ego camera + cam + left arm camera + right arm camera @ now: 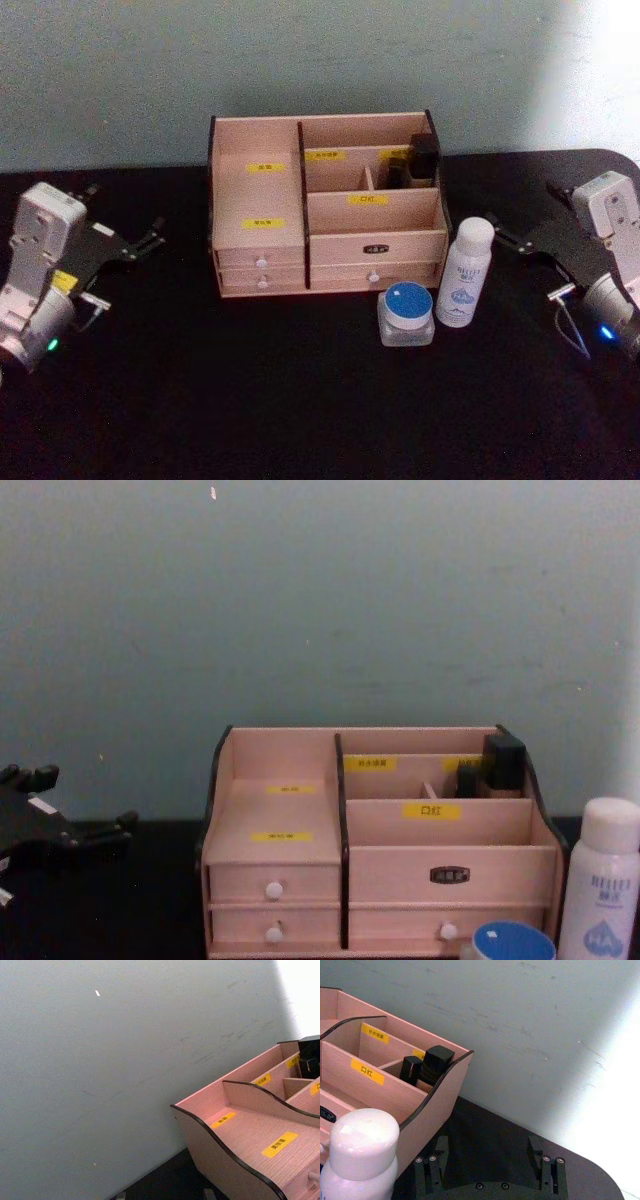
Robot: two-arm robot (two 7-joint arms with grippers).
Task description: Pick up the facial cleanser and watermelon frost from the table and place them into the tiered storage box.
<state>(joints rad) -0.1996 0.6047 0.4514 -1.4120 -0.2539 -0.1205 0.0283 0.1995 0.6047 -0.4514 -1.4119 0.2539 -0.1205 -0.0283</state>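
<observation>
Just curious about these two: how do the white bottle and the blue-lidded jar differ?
The facial cleanser is tall and slim; the watermelon frost is short and squat. The cleanser is white with a rounded cap; the frost is a clear jar with a flat blue lid. Both stand upright on the black table before the tiered storage box.

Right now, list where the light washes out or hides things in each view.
Head view: pale glow on the wall toward the right; the black table is dark around the left gripper and right gripper. Left wrist view: wall blown white behind the far end of the box. Right wrist view: white wash on the wall past the box. Chest view: lighter strip above the bottle.
</observation>
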